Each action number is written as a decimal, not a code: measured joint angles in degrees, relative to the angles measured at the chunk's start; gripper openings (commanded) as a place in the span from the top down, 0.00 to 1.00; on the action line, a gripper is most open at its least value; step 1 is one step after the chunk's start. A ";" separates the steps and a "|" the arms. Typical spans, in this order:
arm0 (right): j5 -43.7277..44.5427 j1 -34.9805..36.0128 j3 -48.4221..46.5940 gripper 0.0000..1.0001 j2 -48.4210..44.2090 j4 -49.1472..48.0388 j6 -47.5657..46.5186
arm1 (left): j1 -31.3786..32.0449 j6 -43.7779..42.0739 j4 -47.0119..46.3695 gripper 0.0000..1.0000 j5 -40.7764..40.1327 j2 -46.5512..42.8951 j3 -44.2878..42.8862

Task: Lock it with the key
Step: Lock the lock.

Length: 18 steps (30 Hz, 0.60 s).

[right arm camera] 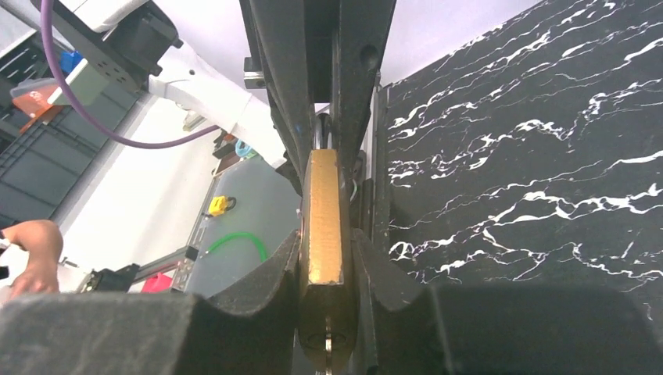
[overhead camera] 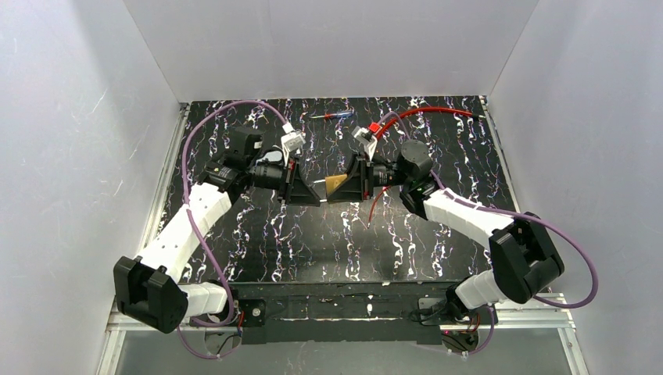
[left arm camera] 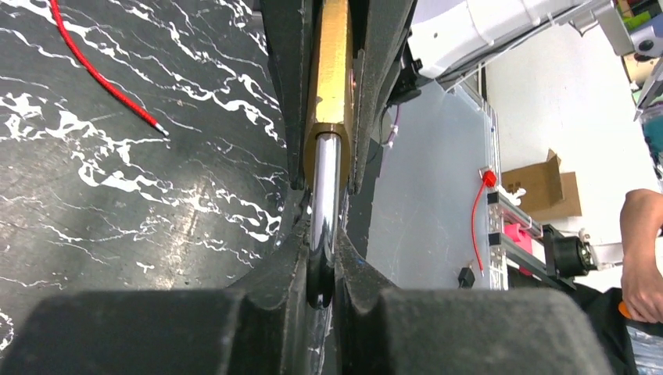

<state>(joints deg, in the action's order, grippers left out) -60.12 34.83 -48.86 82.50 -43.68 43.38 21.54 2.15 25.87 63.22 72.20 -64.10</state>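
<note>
Lab: white-walled enclosure point(overhead camera: 328, 47), aluminium frame point(overhead camera: 557, 315)

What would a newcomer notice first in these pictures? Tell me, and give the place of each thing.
The two arms meet over the middle of the black marbled table, with a brass padlock pinched between them. The left end effector clamps its chrome shackle, and the right end effector grips its brass body. A red cable curls near the table's far right corner.
</note>
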 measured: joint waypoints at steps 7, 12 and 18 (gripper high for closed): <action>0.94 -2.19 2.47 0.99 -1.05 1.66 1.07 | -4.52 6.49 -7.15 0.37 -3.96 -1.46 0.02; 4.13 -2.91 2.86 0.99 -1.03 1.38 3.50 | -4.94 11.58 -13.09 0.21 -9.70 -5.35 3.52; 7.76 -2.93 3.06 0.99 -0.57 -4.98 9.68 | -4.90 16.98 -17.88 0.23 -13.97 -5.66 5.64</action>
<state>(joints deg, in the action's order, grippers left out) -52.36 31.90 -45.80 81.93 -48.66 53.06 16.64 19.14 7.99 49.25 66.54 -58.46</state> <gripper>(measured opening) 0.304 0.797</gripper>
